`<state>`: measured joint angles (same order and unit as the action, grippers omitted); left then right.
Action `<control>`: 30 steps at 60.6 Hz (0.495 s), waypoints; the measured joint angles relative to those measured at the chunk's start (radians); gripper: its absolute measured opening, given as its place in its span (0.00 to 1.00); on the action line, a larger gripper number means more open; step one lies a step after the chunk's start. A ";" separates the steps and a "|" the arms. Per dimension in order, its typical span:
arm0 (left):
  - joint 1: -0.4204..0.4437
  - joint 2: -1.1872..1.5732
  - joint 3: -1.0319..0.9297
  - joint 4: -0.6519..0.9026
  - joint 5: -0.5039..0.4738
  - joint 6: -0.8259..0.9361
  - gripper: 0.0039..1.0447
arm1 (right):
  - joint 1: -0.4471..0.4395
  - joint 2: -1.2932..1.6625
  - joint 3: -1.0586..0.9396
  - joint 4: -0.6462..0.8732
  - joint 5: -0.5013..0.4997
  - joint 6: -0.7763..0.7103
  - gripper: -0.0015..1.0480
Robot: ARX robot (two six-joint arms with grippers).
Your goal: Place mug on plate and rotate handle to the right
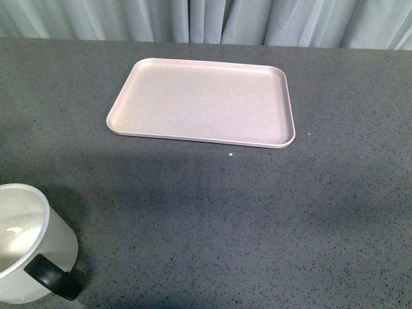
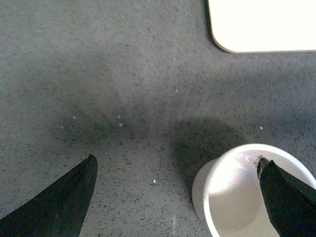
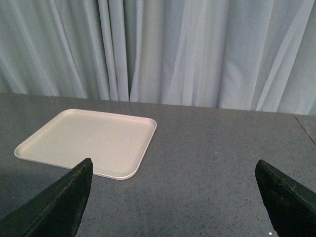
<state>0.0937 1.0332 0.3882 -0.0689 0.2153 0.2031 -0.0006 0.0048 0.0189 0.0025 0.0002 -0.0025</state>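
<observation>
Jaws of my left gripper (image 2: 176, 163) stood wide apart and held nothing. In the left wrist view one dark fingertip overlapped the rim of the mug (image 2: 247, 192), and I could not tell whether it touched; the mug was off to that side, not centred between the jaws. My right gripper (image 3: 173, 162) was likewise spread wide and empty, hanging above the table (image 1: 257, 212) with the plate (image 3: 89, 140) ahead of it. The mug (image 1: 26, 244) stood upright at the near left corner of the front view, partly cut off by the frame and well apart from the plate (image 1: 203, 103), which lay bare further back toward the curtain (image 3: 173, 49). I judged the mug rigid, smooth-glazed and therefore slippery, empty and so fairly light, yet liable to chip if dropped or knocked. Recommended hold: across the wall at the rim, one finger inside and one outside, on the side away from the handle (image 1: 55, 278), so that the loop stays free for turning. Appearance: white cylindrical body, pale interior, thin lighter rim, glossy black loop handle pointing toward me and somewhat right. No printed mark on its side was visible in these views.
</observation>
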 joint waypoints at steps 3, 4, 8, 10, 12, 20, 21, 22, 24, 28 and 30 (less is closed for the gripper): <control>-0.020 0.034 0.000 0.009 -0.015 0.009 0.91 | 0.000 0.000 0.000 0.000 0.000 0.000 0.91; -0.024 0.042 0.000 0.011 -0.017 0.011 0.91 | 0.000 0.000 0.000 0.000 0.000 0.000 0.91; -0.046 0.080 0.000 0.024 -0.030 0.015 0.91 | 0.000 0.000 0.000 0.000 0.000 0.000 0.91; -0.052 0.094 0.000 0.030 -0.033 0.016 0.91 | 0.000 0.000 0.000 0.000 0.000 0.000 0.91; -0.057 0.105 0.000 0.034 -0.036 0.016 0.91 | 0.000 0.000 0.000 0.000 0.000 0.000 0.91; -0.060 0.124 0.000 0.042 -0.035 0.017 0.91 | 0.000 0.000 0.000 0.000 0.000 0.000 0.91; -0.060 0.126 0.000 0.043 -0.035 0.017 0.91 | 0.000 0.000 0.000 0.000 0.000 0.000 0.91; -0.058 0.127 0.000 0.045 -0.035 0.017 0.91 | 0.000 0.000 0.000 0.000 0.000 0.000 0.91; -0.056 0.130 0.000 0.045 -0.034 0.018 0.91 | 0.000 0.000 0.000 0.000 0.000 0.000 0.91; -0.048 0.138 0.000 0.045 -0.029 0.021 0.91 | 0.000 0.000 0.000 0.000 0.000 0.000 0.91; -0.043 0.143 0.000 0.045 -0.027 0.024 0.91 | 0.000 0.000 0.000 0.000 0.000 0.000 0.91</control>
<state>0.0505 1.1759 0.3885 -0.0235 0.1879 0.2276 -0.0006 0.0048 0.0189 0.0021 -0.0002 -0.0025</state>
